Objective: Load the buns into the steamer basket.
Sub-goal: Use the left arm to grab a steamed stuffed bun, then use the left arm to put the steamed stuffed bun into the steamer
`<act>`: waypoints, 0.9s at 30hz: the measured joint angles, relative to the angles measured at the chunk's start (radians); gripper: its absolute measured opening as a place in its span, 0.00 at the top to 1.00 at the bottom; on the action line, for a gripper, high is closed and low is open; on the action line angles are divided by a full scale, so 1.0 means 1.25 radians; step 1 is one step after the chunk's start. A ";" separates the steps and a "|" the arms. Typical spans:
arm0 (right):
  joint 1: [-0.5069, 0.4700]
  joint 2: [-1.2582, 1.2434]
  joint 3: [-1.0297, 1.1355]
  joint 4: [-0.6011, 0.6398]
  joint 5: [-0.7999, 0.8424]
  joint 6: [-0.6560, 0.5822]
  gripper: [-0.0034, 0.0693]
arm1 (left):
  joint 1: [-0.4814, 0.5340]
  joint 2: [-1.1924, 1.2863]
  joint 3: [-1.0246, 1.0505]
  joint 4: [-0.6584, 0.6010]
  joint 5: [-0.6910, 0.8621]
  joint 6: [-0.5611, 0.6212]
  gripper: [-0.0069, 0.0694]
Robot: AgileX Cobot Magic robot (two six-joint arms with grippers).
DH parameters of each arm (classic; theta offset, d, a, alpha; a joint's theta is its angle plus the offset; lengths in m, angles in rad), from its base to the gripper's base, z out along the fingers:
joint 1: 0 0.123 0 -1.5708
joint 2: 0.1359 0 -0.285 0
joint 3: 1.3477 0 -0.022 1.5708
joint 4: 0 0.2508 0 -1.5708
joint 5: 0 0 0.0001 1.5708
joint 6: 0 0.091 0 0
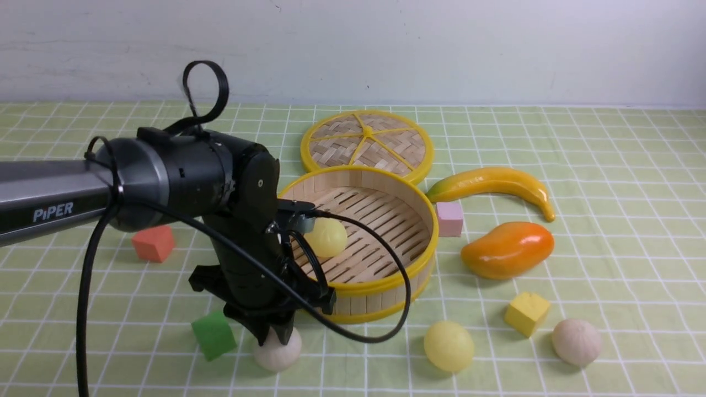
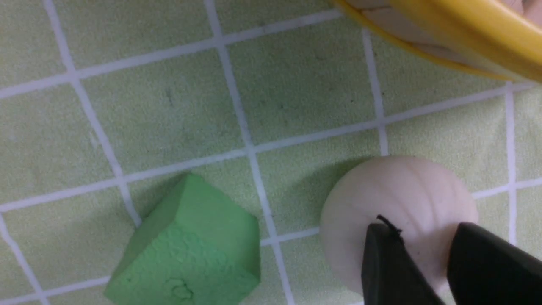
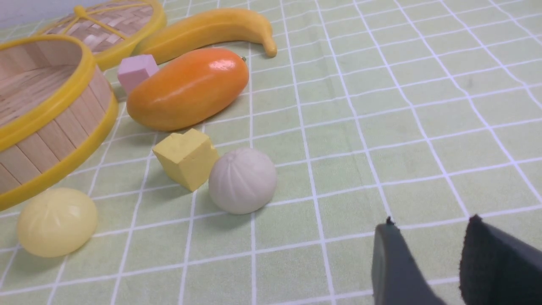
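Note:
The steamer basket [image 1: 386, 286] stands mid-table with one pale yellow bun [image 1: 326, 237] on its slatted floor; its rim shows in the left wrist view [image 2: 457, 38] and the right wrist view [image 3: 51, 97]. My left gripper [image 1: 276, 331] points down at the basket's near left, its fingers [image 2: 389, 262] pinched on an off-white pleated bun [image 1: 278, 350] [image 2: 406, 195] that rests on the cloth. A second pale yellow bun [image 1: 448, 345] [image 3: 57, 222] and a second off-white bun [image 1: 577, 342] [image 3: 242, 180] lie in front of the basket. My right gripper [image 3: 427, 254] hangs narrowly open and empty over bare cloth.
A green cube [image 1: 214, 334] [image 2: 190, 245] lies just left of the held bun. A red cube [image 1: 154, 242], pink cube [image 1: 449, 218], yellow cube [image 1: 527, 313], mango [image 1: 507, 249], banana [image 1: 496, 184] and the woven lid [image 1: 367, 144] surround the basket.

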 joint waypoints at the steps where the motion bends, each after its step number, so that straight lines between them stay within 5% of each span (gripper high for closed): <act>1: 0.000 0.000 0.000 0.000 0.000 0.000 0.62 | 0.000 0.000 0.000 0.000 0.000 0.000 0.64; 5: 0.000 0.000 0.000 0.000 0.000 0.000 0.62 | 0.000 0.000 0.000 0.000 0.000 0.000 0.68; 12: 0.000 0.000 0.000 0.000 0.000 0.000 0.62 | 0.000 0.000 0.000 0.000 0.001 -0.002 0.92; 27: 0.000 0.000 0.000 0.000 0.000 0.000 0.62 | 0.000 -0.049 -0.164 -0.021 0.178 0.007 0.93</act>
